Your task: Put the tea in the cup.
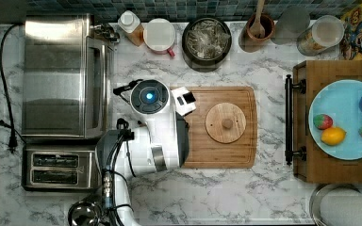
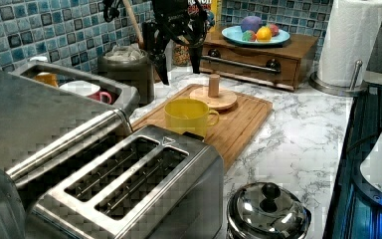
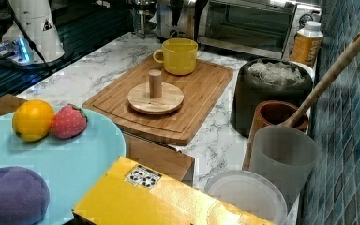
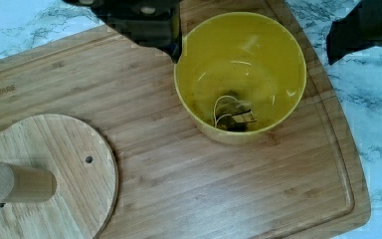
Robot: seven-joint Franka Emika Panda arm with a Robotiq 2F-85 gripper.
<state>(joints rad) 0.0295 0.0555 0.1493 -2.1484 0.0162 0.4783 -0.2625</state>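
The hand [image 2: 178, 69], fingers spread and empty, hangs above a yellow mug [image 4: 239, 74] on the cutting board [image 4: 189, 184] with one tea bag [image 4: 234, 117] inside; more tea [image 1: 206, 38] fills the black jar [image 1: 188, 52] beside the red cup [image 1: 160, 36].

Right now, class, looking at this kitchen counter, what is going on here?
The arm's end effector hangs open and empty above the yellow mug on the cutting board. One tea bag lies at the bottom of that mug. The black jar of tea sachets stands uncovered near the tiled wall, with the wooden lid on the board and the red mug beside the jar.
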